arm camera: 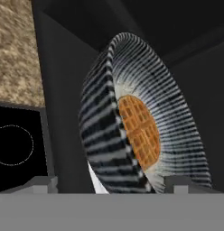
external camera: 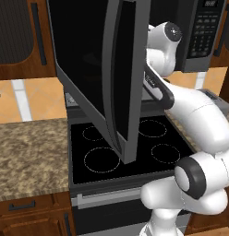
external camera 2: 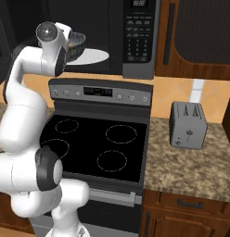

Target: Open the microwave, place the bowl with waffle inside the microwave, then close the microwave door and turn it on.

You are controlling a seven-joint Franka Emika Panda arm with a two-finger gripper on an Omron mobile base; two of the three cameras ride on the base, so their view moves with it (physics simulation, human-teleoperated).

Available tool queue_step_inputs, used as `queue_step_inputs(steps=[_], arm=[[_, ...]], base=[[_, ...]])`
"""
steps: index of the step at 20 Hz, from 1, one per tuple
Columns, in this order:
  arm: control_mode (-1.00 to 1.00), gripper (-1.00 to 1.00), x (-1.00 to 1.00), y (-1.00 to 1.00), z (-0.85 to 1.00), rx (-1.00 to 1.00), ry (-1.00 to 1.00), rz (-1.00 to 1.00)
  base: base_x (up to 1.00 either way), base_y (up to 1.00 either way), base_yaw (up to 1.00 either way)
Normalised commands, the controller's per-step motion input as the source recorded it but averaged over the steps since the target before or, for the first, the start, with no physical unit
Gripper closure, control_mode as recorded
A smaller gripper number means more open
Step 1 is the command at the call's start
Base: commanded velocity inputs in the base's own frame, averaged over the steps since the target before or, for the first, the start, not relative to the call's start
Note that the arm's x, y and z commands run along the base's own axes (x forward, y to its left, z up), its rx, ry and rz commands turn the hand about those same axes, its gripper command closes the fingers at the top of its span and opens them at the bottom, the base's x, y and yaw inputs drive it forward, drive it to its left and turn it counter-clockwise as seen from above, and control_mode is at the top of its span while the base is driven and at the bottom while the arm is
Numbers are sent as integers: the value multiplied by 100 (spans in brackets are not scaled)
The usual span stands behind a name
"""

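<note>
The microwave (external camera: pixel 205 33) (external camera 2: pixel 139 38) hangs above the stove, and its door (external camera: pixel 88 60) is swung wide open toward me, handle bar (external camera: pixel 119 78) at the free edge. My arm reaches into the cavity. The grey ribbed bowl (external camera 2: pixel 79 42) (arm camera: pixel 177 117) with the orange-brown waffle (arm camera: pixel 141 131) sits inside, at the left end of the white turntable plate (external camera 2: pixel 96 56). My gripper (arm camera: pixel 111 184) is right at the bowl's near rim. Its fingertips (arm camera: pixel 39 184) stand wide apart, open, on either side of the rim. In the hand view the bowl looks tipped because the camera is rolled.
The black glass-top stove (external camera: pixel 130 147) (external camera 2: pixel 93 139) lies below the microwave, with its control panel (external camera 2: pixel 100 91) behind. A grey toaster (external camera 2: pixel 188 125) stands on the granite counter (external camera 2: pixel 191 166) to the right. More counter (external camera: pixel 28 152) lies left of the stove. The open door overhangs the stove's left half.
</note>
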Motion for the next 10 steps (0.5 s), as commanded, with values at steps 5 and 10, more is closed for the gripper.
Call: queue_step_inputs(steps=[5,10], arm=[[-100,-100,-93,-33,39,0,-11,0],[-100,-100,-100,-36,8,-1,-9,4]], base=[[0,0,0],[0,0,0]])
